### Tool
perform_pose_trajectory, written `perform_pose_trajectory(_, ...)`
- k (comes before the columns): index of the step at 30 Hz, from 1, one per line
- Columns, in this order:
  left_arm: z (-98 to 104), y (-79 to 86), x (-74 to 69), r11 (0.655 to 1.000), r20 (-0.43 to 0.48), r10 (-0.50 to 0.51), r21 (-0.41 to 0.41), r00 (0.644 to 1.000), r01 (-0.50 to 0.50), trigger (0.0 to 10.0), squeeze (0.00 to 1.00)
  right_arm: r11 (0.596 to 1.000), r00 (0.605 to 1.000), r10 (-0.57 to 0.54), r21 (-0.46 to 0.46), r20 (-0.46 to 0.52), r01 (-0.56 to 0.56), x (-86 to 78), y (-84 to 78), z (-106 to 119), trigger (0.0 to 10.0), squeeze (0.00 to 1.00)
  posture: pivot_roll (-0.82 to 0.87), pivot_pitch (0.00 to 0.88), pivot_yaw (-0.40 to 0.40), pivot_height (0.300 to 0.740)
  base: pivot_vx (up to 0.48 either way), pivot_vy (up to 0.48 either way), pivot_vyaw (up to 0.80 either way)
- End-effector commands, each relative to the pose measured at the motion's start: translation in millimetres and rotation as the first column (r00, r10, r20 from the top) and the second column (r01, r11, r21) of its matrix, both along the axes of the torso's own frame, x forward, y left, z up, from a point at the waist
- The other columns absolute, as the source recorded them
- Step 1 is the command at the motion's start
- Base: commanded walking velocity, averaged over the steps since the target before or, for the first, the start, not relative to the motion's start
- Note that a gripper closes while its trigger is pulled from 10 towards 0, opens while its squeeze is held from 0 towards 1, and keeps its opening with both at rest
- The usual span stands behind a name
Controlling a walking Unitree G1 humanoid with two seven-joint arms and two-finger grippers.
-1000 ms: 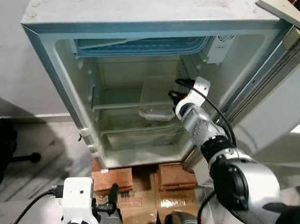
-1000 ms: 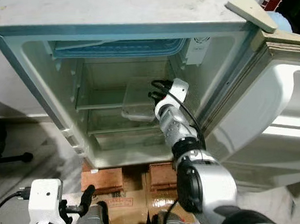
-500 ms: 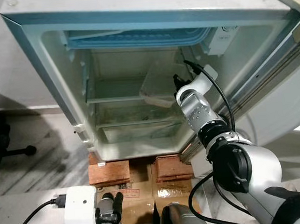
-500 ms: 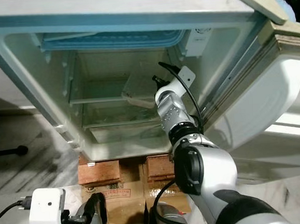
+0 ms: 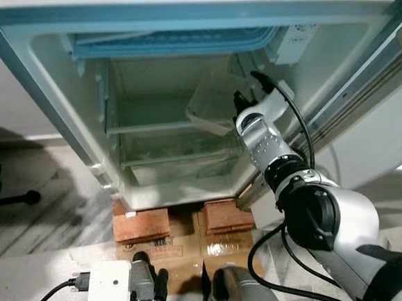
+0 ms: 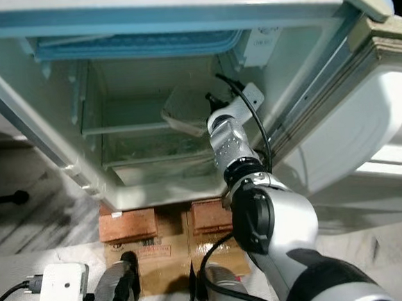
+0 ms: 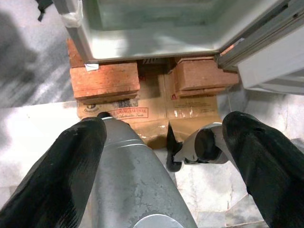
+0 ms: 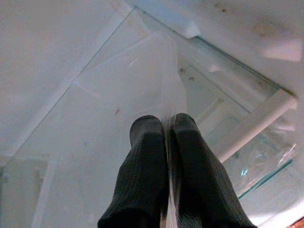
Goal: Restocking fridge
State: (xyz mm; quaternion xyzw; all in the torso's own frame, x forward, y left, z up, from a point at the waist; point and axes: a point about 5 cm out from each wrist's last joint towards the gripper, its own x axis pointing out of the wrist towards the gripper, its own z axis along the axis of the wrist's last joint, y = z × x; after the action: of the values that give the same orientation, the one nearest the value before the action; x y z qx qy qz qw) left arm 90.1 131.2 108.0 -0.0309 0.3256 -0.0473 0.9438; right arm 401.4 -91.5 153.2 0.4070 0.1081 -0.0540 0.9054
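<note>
Right gripper [image 8: 167,124] clenched on the thin rim of a clear plastic container [image 8: 128,80]; both black fingertips [image 8: 146,130] pinch the edge flat between them, no gap visible. The container extends away from the jaws, further into the fridge, so the grip is at its near edge and the body is cantilevered out ahead.

Handling guess: looks light and empty, thin-walled, semi-stiff but likely to flex at the rim; smooth plastic, so slippery under a two-finger pinch. Holding by one edge lets it sag or twist. A rim pinch works for sliding it onto a shelf, but a firmer hold would be nearer a corner where the wall is stiffer.

In the head views the container [image 5: 211,104] sits tilted in the right part of the fridge [image 5: 74,125] interior, at about the level of the glass shelf [image 5: 150,126], far end higher. Can't tell whether it rests on the shelf or hangs just above. The right arm reaches in from the near right, beside the open door [image 6: 353,138].

Left gripper [image 7: 166,142] low and near, well apart from the fridge, fingers spread, holding nothing, pointing down at the floor over bricks [image 7: 104,80] and flattened cardboard [image 7: 156,107] under the fridge base.
</note>
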Motion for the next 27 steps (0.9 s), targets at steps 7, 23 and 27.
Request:
perform_pose_trajectory(7,0.2,-3.9,-5.7,1.0,-0.03,0.004,-0.013,1.0,-0.005,10.0,0.0,0.998,0.999,0.029,0.057,0.016,-0.03,0.8,14.5,6.8,10.0,1.0,0.3,0.312,-0.168,0.74,0.0,0.0,0.0)
perform_pose_trajectory(23,-4.4,-6.4,4.4,1.0,-0.013,0.012,-0.011,1.0,-0.012,10.0,0.0,0.995,0.992,0.077,-0.068,0.095,-0.071,5.8,3.9,17.9,10.0,1.0,0.28,0.281,-0.193,0.74,0.0,0.0,0.0)
perform_pose_trajectory(27,-6.9,-5.4,9.3,1.0,-0.01,0.023,-0.006,1.0,-0.023,10.0,0.0,0.976,0.983,0.091,-0.21,0.158,-0.056,8.6,-6.2,26.9,10.0,1.0,0.28,0.269,-0.198,0.74,0.0,0.0,0.0)
